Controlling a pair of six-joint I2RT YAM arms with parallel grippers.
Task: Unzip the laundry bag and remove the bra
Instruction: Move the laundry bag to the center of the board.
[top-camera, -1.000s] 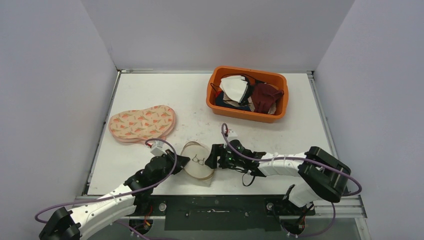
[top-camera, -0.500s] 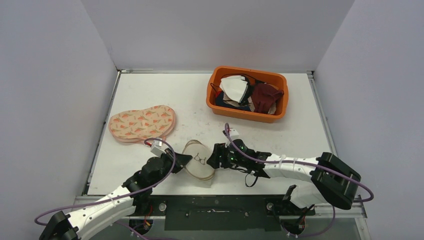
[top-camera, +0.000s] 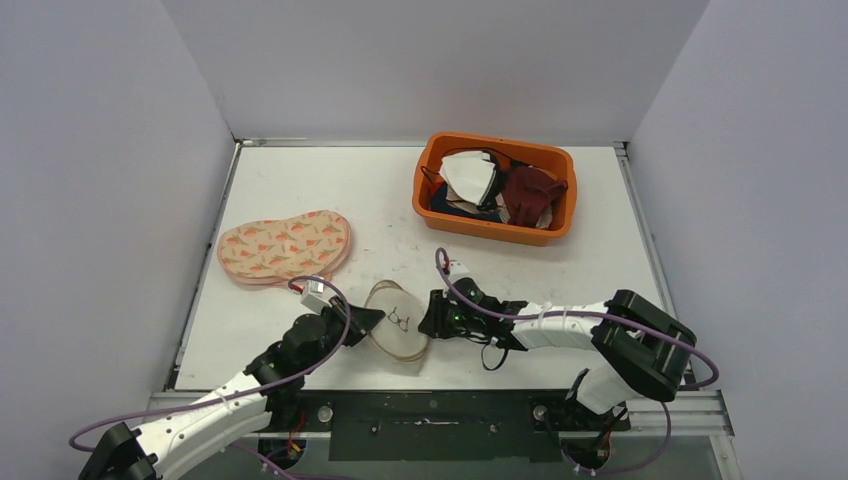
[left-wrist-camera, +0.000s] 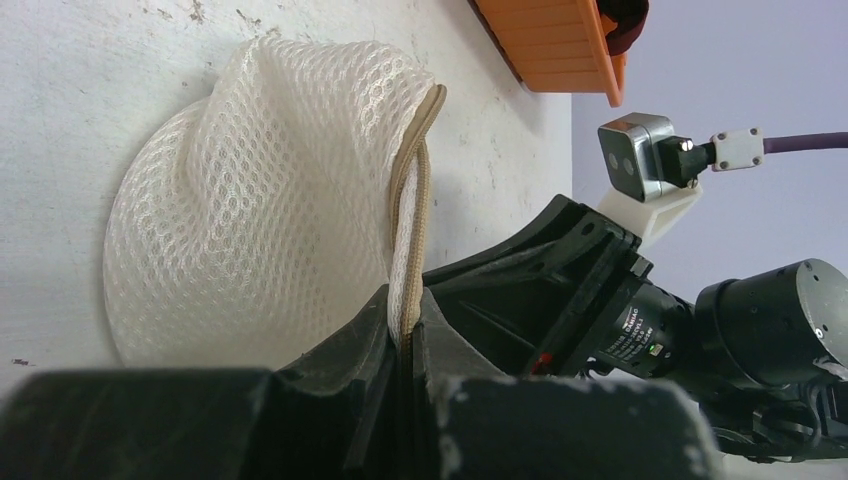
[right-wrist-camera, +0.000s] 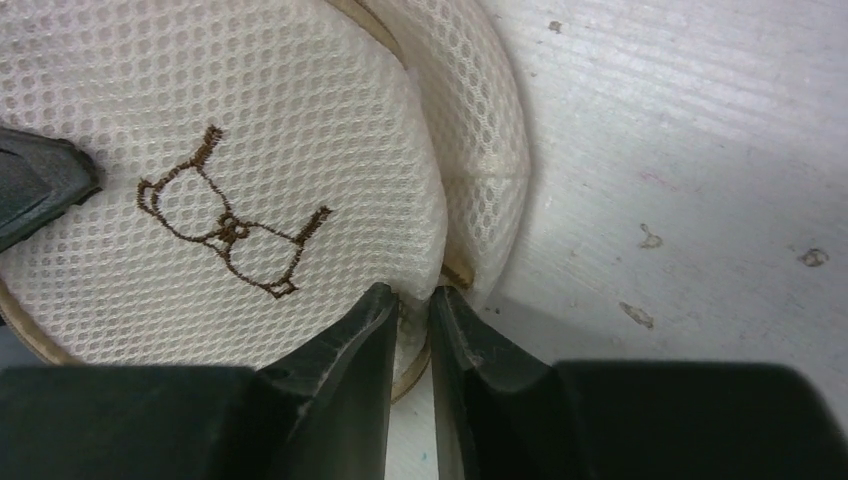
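Left hand (left-wrist-camera: 405, 322) clamps the zip seam of the bag (left-wrist-camera: 250, 210); right hand (right-wrist-camera: 412, 302) is closing on its opposite rim. The bag lies near the front edge of the scuffed white bench (top-camera: 300, 180), which pale walls (top-camera: 430, 60) enclose.

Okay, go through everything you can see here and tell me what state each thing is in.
laundry bag: held up at its left edge, with the right gripper closing on the opposite edge; how far the zip is open cannot be told.
left gripper: shut on the bag's tan zip edge.
right gripper: closing on the bag's mesh rim.
orange bin: upright, filled with clothes.
carrot-print piece: lying flat, apart from both arms.
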